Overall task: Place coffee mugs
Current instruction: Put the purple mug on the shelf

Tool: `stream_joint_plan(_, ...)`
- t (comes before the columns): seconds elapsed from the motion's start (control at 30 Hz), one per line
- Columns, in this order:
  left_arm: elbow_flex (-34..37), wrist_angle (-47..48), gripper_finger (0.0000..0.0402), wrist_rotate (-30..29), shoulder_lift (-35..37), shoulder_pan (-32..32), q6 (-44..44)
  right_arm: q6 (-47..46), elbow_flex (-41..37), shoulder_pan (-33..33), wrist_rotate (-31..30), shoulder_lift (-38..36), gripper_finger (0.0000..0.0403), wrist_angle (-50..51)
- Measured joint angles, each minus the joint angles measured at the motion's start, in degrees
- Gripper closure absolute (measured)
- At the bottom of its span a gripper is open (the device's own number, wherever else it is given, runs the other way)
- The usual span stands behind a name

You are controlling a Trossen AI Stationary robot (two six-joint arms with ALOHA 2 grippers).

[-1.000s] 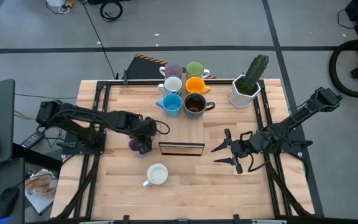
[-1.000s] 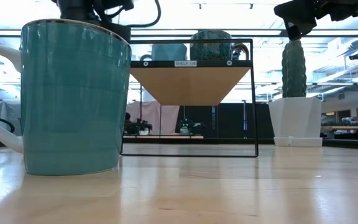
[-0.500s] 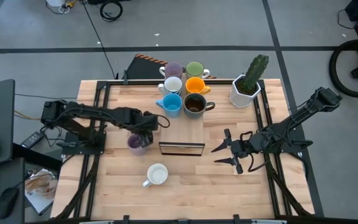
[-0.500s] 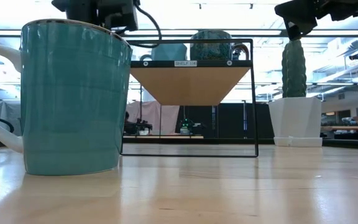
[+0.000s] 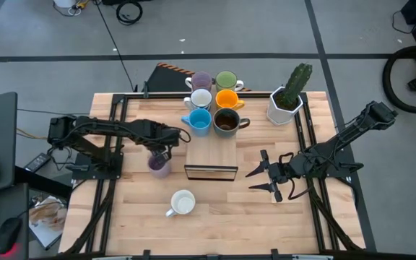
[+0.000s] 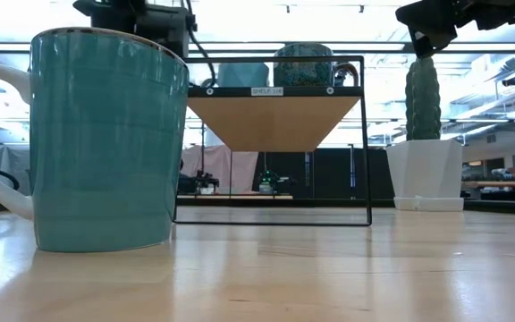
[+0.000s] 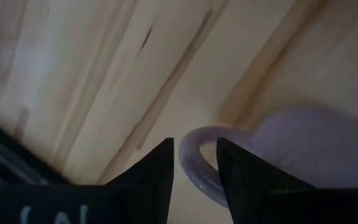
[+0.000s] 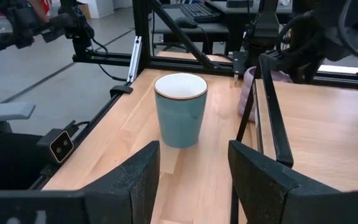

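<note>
A lilac mug point(image 5: 159, 165) stands on its base on the table by the left end of the small black-framed wooden shelf point(image 5: 211, 154). My left gripper point(image 5: 166, 141) is over the mug's far side and open. In the left wrist view its fingers point(image 7: 194, 149) stand on either side of the handle point(image 7: 190, 163). A teal mug with a white inside point(image 5: 183, 204) stands near the near edge. Several more mugs point(image 5: 213, 101) cluster at the far middle. My right gripper point(image 5: 264, 178) hovers open to the right of the shelf. My left gripper comes from above, pointing down, with one finger point(image 7: 157, 171) on either side of the outer curve of the lilac mug's handle point(image 7: 188, 149). Table shows between the handle and one finger. I cannot tell whether either finger touches it. The mug stands upright on the table.
A white faceted pot with a green cactus point(image 5: 287, 101) stands at the far right. Black rails point(image 5: 114, 130) run along the table's left and right sides. Bare wood lies between the shelf and the near edge, apart from the teal mug.
My left gripper has moved from directly over the lilac mug toward the table's far edge, uncovering the mug's opening. The mug has stayed by the shelf's left end.
</note>
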State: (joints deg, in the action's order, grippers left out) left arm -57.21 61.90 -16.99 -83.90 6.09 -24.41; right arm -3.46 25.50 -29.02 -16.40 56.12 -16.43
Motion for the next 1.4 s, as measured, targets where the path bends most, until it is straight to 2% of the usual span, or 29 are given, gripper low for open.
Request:
stream_joint_plan(0.37,-0.02,5.6,0.0274,3.55,0.57,-1.31,0.61,-0.04,0.0,-0.04,0.02,0.0,0.0207,-0.11)
stream_joint_plan(0.53,0.0,6.58,0.0276,4.14,3.27,-1.33,0.59,-0.47,-0.01,-0.12,0.02,0.0,0.0207,-0.12)
stream_joint_plan(0.67,0.99,5.6,0.0285,4.15,6.67,-0.43,0.62,-0.9,-0.02,-0.2,0.34,0.0,0.0207,-0.04)
stream_joint_plan(0.9,7.29,-0.9,0.0298,6.68,10.42,-0.13,0.34,-0.9,-0.02,-0.22,1.05,0.0,0.0207,-0.23)
stream_joint_plan(1.4,8.94,7.62,0.0299,8.09,15.58,-2.56,-7.14,-1.49,-0.04,-0.22,1.3,0.02,0.0207,-0.13)
